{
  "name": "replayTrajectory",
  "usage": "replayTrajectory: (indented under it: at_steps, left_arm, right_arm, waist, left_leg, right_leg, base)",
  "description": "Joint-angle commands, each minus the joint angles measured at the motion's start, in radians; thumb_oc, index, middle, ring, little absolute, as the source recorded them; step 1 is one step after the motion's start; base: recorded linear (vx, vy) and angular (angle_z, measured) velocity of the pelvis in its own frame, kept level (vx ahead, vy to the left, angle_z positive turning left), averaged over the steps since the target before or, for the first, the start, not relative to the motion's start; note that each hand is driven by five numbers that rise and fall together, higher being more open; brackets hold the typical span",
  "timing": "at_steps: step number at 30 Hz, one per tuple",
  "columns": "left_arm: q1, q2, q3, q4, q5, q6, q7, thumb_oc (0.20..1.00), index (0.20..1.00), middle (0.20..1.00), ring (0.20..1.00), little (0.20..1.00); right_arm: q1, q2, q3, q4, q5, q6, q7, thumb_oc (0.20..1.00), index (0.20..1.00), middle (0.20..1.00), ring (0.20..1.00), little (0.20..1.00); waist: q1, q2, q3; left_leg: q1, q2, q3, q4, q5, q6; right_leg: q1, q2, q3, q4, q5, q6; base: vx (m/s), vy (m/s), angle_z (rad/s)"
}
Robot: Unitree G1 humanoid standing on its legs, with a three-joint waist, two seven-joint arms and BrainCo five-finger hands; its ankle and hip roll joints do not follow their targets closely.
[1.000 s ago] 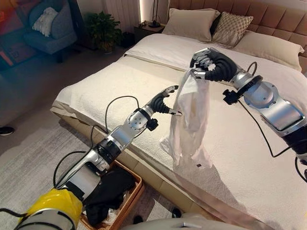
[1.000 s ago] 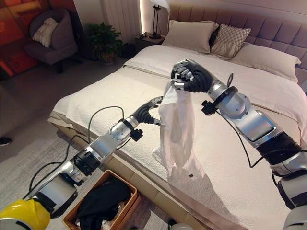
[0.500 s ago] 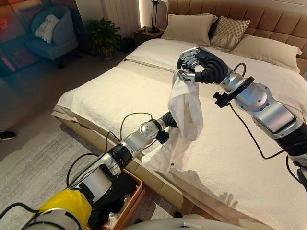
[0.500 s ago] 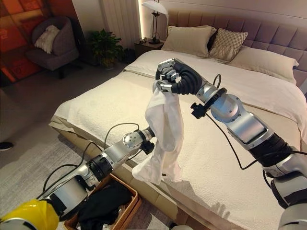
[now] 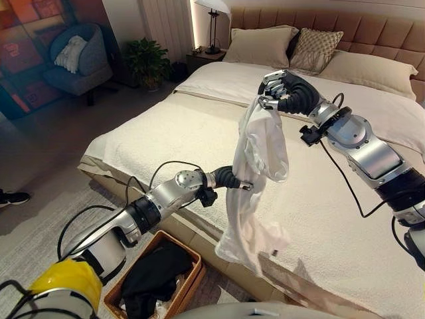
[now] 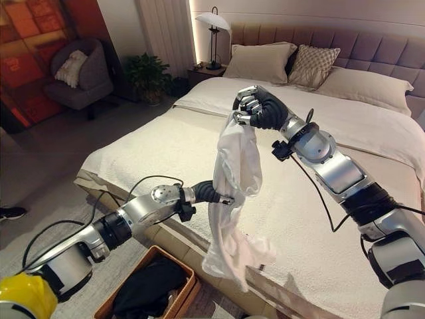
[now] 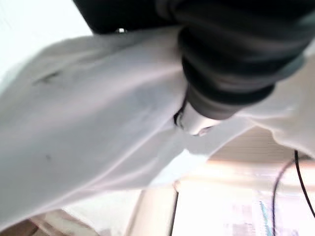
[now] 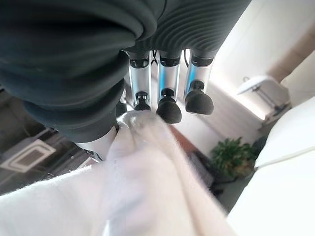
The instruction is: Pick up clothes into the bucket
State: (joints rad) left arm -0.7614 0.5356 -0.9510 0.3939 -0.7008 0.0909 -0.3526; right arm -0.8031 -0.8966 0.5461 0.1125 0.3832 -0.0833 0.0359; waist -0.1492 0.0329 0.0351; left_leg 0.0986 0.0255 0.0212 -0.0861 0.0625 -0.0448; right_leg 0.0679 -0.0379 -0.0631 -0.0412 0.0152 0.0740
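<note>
A white garment hangs from my right hand, which is raised over the bed and shut on the cloth's top; the right wrist view has the white garment pinched under the curled fingers. My left hand reaches in from the bed's near side and presses into the middle of the garment, with cloth wrapped about it. The garment's lower end droops past the bed's near edge. A brown basket stands on the floor below, with dark clothes in it.
The wide cream bed has pillows at its head. A lamp and a plant stand beyond its far corner, an armchair farther left. A person's shoe is on the floor at the left.
My left hand, apart from the garment a second ago, has moved into its middle. The garment's lower end has come off the bed and hangs over the edge. The right hand keeps its hold.
</note>
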Motion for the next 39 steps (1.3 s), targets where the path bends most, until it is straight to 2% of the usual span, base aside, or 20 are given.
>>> replayTrajectory:
  at_steps: [1, 8, 10, 11, 13, 15, 16, 17, 19, 20, 21, 22, 23, 25, 30, 32, 36, 37, 38, 39]
  left_arm:
    - [-0.008, 0.033, 0.059, 0.117, 0.112, -0.065, 0.041, 0.2, 0.2, 0.2, 0.2, 0.2]
    - [0.145, 0.117, 0.219, 0.152, 0.159, -0.078, 0.075, 0.2, 0.2, 0.2, 0.2, 0.2]
    - [0.176, 0.156, 0.258, 0.129, 0.155, -0.084, 0.08, 0.2, 0.2, 0.2, 0.2, 0.2]
    - [0.217, 0.2, 0.31, 0.097, 0.159, -0.091, 0.092, 0.2, 0.2, 0.2, 0.2, 0.2]
    - [0.228, 0.225, 0.332, 0.074, 0.172, -0.097, 0.099, 0.2, 0.2, 0.2, 0.2, 0.2]
    - [0.271, 0.265, 0.396, 0.04, 0.208, -0.109, 0.121, 0.2, 0.2, 0.2, 0.2, 0.2]
    - [0.315, 0.298, 0.471, 0.004, 0.249, -0.121, 0.143, 0.2, 0.2, 0.2, 0.2, 0.2]
    - [0.317, 0.299, 0.472, 0.002, 0.249, -0.121, 0.144, 0.2, 0.2, 0.2, 0.2, 0.2]
    - [0.383, 0.325, 0.601, -0.042, 0.328, -0.146, 0.193, 0.2, 0.2, 0.2, 0.2, 0.2]
    - [0.387, 0.326, 0.604, -0.045, 0.328, -0.145, 0.193, 0.2, 0.2, 0.2, 0.2, 0.2]
    - [0.435, 0.332, 0.68, -0.059, 0.37, -0.154, 0.21, 0.2, 0.2, 0.2, 0.2, 0.2]
    - [0.439, 0.333, 0.683, -0.062, 0.371, -0.153, 0.21, 0.2, 0.2, 0.2, 0.2, 0.2]
    - [0.471, 0.331, 0.725, -0.064, 0.383, -0.161, 0.218, 0.2, 0.2, 0.2, 0.2, 0.2]
    - [0.54, 0.336, 0.812, -0.083, 0.444, -0.168, 0.234, 0.2, 0.2, 0.2, 0.2, 0.2]
    - [0.624, 0.332, 0.904, -0.102, 0.495, -0.175, 0.251, 0.2, 0.2, 0.2, 0.2, 0.2]
    - [0.672, 0.315, 0.958, -0.094, 0.518, -0.181, 0.276, 0.2, 0.2, 0.2, 0.2, 0.2]
    - [0.721, 0.273, 1.004, -0.077, 0.542, -0.183, 0.301, 0.2, 0.2, 0.2, 0.2, 0.2]
    - [0.735, 0.243, 1.018, -0.06, 0.576, -0.182, 0.333, 0.2, 0.2, 0.2, 0.2, 0.2]
    - [0.735, 0.243, 1.018, -0.06, 0.576, -0.182, 0.334, 0.2, 0.2, 0.2, 0.2, 0.2]
    - [0.752, 0.211, 1.031, -0.055, 0.605, -0.185, 0.36, 0.2, 0.2, 0.2, 0.2, 0.2]
  right_arm:
    - [0.014, 0.004, -0.162, 0.037, 0.002, -0.044, -0.06, 0.2, 0.2, 0.2, 0.2, 0.2]
    - [0.196, 0.029, -0.335, 0.058, 0.009, -0.031, -0.083, 0.2, 0.2, 0.2, 0.2, 0.2]
    - [0.246, 0.028, -0.368, 0.063, 0.0, -0.027, -0.082, 0.2, 0.2, 0.2, 0.2, 0.2]
    - [0.31, 0.038, -0.412, 0.071, -0.005, -0.023, -0.082, 0.2, 0.2, 0.2, 0.2, 0.2]
    - [0.341, 0.044, -0.431, 0.073, -0.013, -0.019, -0.08, 0.2, 0.2, 0.2, 0.2, 0.2]
    - [0.424, 0.071, -0.48, 0.077, -0.02, -0.016, -0.079, 0.2, 0.2, 0.2, 0.2, 0.2]
    - [0.499, 0.095, -0.527, 0.074, -0.036, -0.012, -0.071, 0.2, 0.2, 0.2, 0.2, 0.2]
    - [0.501, 0.095, -0.528, 0.072, -0.036, -0.011, -0.071, 0.2, 0.2, 0.2, 0.2, 0.2]
    - [0.597, 0.152, -0.576, 0.077, -0.046, -0.009, -0.061, 0.2, 0.2, 0.2, 0.2, 0.2]
    - [0.598, 0.153, -0.576, 0.075, -0.047, -0.008, -0.061, 0.2, 0.2, 0.2, 0.2, 0.2]
    - [0.657, 0.181, -0.59, 0.074, -0.055, 0.005, -0.034, 0.517, 0.517, 0.517, 0.517, 0.517]
    - [0.659, 0.181, -0.59, 0.072, -0.056, 0.006, -0.034, 0.686, 0.686, 0.686, 0.686, 0.686]
    - [0.689, 0.194, -0.599, 0.068, -0.064, 0.011, -0.025, 1.0, 1.0, 1.0, 1.0, 1.0]
    - [0.745, 0.221, -0.597, 0.098, -0.088, 0.028, 0.013, 1.0, 1.0, 1.0, 1.0, 1.0]
    - [0.793, 0.245, -0.57, 0.186, -0.151, 0.047, 0.037, 1.0, 1.0, 1.0, 1.0, 1.0]
    - [0.831, 0.301, -0.558, 0.29, -0.167, 0.046, 0.032, 1.0, 1.0, 1.0, 1.0, 1.0]
    - [0.875, 0.368, -0.544, 0.407, -0.209, 0.051, 0.018, 1.0, 1.0, 1.0, 1.0, 1.0]
    - [0.882, 0.423, -0.54, 0.535, -0.226, 0.053, -0.014, 1.0, 1.0, 1.0, 1.0, 1.0]
    - [0.879, 0.423, -0.539, 0.538, -0.225, 0.051, -0.015, 1.0, 1.0, 1.0, 1.0, 1.0]
    - [0.884, 0.465, -0.528, 0.635, -0.264, 0.057, -0.045, 1.0, 1.0, 1.0, 1.0, 1.0]
  waist:
    - [0.037, -0.052, -0.053]
    - [0.058, -0.054, -0.054]
    - [0.063, -0.055, -0.055]
    - [0.069, -0.056, -0.053]
    - [0.072, -0.058, -0.053]
    - [0.078, -0.059, -0.05]
    - [0.083, -0.06, -0.048]
    - [0.083, -0.06, -0.049]
    - [0.091, -0.066, -0.043]
    - [0.089, -0.066, -0.044]
    - [0.093, -0.069, -0.039]
    - [0.092, -0.068, -0.04]
    - [0.093, -0.069, -0.039]
    - [0.097, -0.072, -0.033]
    - [0.099, -0.073, -0.021]
    - [0.101, -0.074, -0.009]
    - [0.097, -0.075, 0.006]
    - [0.094, -0.077, 0.018]
    - [0.094, -0.077, 0.018]
    - [0.092, -0.079, 0.033]
  left_leg:
    - [-0.023, -0.025, -0.01, 0.06, -0.088, 0.0]
    - [-0.023, -0.027, -0.011, 0.059, -0.087, 0.007]
    - [-0.025, -0.028, -0.011, 0.059, -0.086, 0.007]
    - [-0.026, -0.028, -0.012, 0.06, -0.084, 0.008]
    - [-0.027, -0.029, -0.014, 0.06, -0.084, 0.008]
    - [-0.029, -0.028, -0.016, 0.059, -0.082, 0.008]
    - [-0.03, -0.028, -0.019, 0.059, -0.081, 0.009]
    - [-0.03, -0.029, -0.019, 0.059, -0.081, 0.009]
    - [-0.033, -0.029, -0.023, 0.062, -0.081, 0.008]
    - [-0.032, -0.029, -0.024, 0.062, -0.081, 0.008]
    - [-0.031, -0.03, -0.026, 0.061, -0.08, 0.008]
    - [-0.031, -0.03, -0.026, 0.061, -0.08, 0.008]
    - [-0.032, -0.03, -0.027, 0.061, -0.08, 0.008]
    - [-0.032, -0.031, -0.029, 0.063, -0.081, 0.007]
    - [-0.035, -0.032, -0.031, 0.066, -0.082, 0.006]
    - [-0.038, -0.032, -0.032, 0.068, -0.082, 0.007]
    - [-0.044, -0.032, -0.032, 0.073, -0.083, 0.008]
    - [-0.049, -0.032, -0.03, 0.076, -0.083, 0.009]
    - [-0.049, -0.032, -0.03, 0.077, -0.084, 0.009]
    - [-0.056, -0.032, -0.027, 0.082, -0.084, 0.01]
  right_leg:
    - [-0.026, -0.1, -0.045, 0.073, -0.001, 0.092]
    - [-0.025, -0.101, -0.047, 0.065, 0.002, 0.093]
    - [-0.025, -0.102, -0.047, 0.061, 0.005, 0.093]
    - [-0.025, -0.102, -0.049, 0.059, 0.007, 0.092]
    - [-0.025, -0.101, -0.05, 0.058, 0.008, 0.092]
    - [-0.024, -0.103, -0.053, 0.056, 0.009, 0.091]
    - [-0.023, -0.103, -0.056, 0.055, 0.008, 0.09]
    - [-0.023, -0.104, -0.057, 0.055, 0.007, 0.09]
    - [-0.02, -0.104, -0.061, 0.054, 0.005, 0.088]
    - [-0.02, -0.104, -0.061, 0.054, 0.005, 0.088]
    - [-0.017, -0.104, -0.063, 0.051, 0.004, 0.087]
    - [-0.016, -0.104, -0.063, 0.051, 0.004, 0.087]
    - [-0.015, -0.104, -0.066, 0.052, 0.003, 0.086]
    - [-0.015, -0.106, -0.068, 0.052, 0.002, 0.085]
    - [-0.015, -0.106, -0.071, 0.053, 0.001, 0.083]
    - [-0.02, -0.107, -0.071, 0.054, 0.002, 0.083]
    - [-0.026, -0.107, -0.071, 0.059, 0.0, 0.082]
    - [-0.032, -0.107, -0.069, 0.062, 0.001, 0.082]
    - [-0.032, -0.107, -0.069, 0.063, 0.0, 0.082]
    - [-0.039, -0.105, -0.065, 0.066, 0.001, 0.081]
  base:
    - [0.0, 0.0, 0.0]
    - [0.0, 0.002, 0.0]
    - [-0.04, 0.002, 0.01]
    - [-0.03, 0.002, 0.02]
    - [-0.01, -0.002, 0.02]
    - [-0.02, -0.003, 0.06]
    - [-0.01, -0.001, 0.04]
    - [-0.01, -0.002, 0.06]
    - [-0.01, -0.012, 0.09]
    - [0.0, -0.014, 0.06]
    - [0.0, 0.0, 0.0]
    - [0.0, 0.0, 0.0]
    - [0.0, 0.0, 0.0]
    - [0.0, 0.0, 0.0]
    - [0.0, 0.0, 0.0]
    - [0.0, 0.0, 0.0]
    - [0.0, 0.004, 0.01]
    - [0.0, 0.0, 0.0]
    - [-0.04, 0.016, 0.02]
    - [0.0, 0.0, 0.0]
